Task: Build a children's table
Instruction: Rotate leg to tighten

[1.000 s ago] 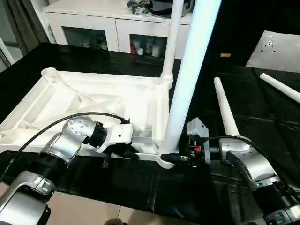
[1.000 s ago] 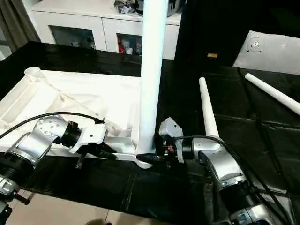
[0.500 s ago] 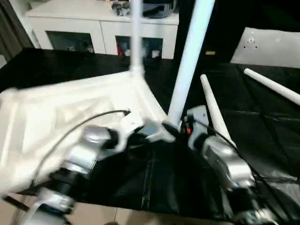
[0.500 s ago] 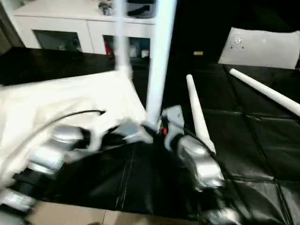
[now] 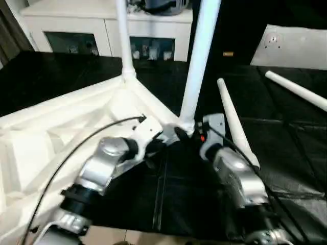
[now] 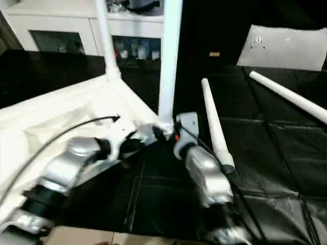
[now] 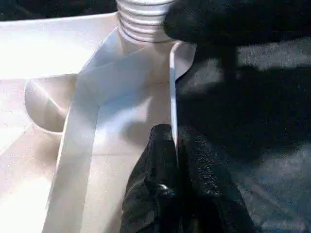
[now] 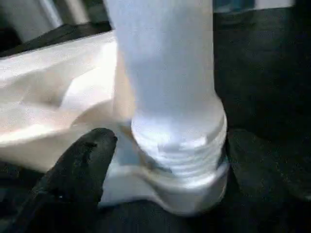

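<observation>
Forearms converge from both sides on the near corner of the white tabletop (image 5: 61, 127), which lies ribbed side up on the black mat (image 5: 286, 132). The left arm slants up and inward from the lower left, its cable looping over the wrist; the left gripper (image 7: 176, 145) is pinched tight on the thin raised rim of the tabletop, one black finger on each face of the wall. The right arm reaches in from the lower right, and the right gripper (image 8: 160, 160) stands wide apart around the threaded base of the near leg (image 5: 199, 61), one finger (image 8: 82, 165) beside the socket, the other across from it, neither clearly pressing the tube. That leg stands upright in the corner socket; a second leg (image 5: 123, 41) stands in the far corner. Two loose legs lie on the mat, one (image 5: 232, 122) just beside the right forearm, another (image 5: 296, 91) well apart.

Compared with a second ago, the tabletop has swung round so its near corner points to the right, and both wrists have turned with it.
</observation>
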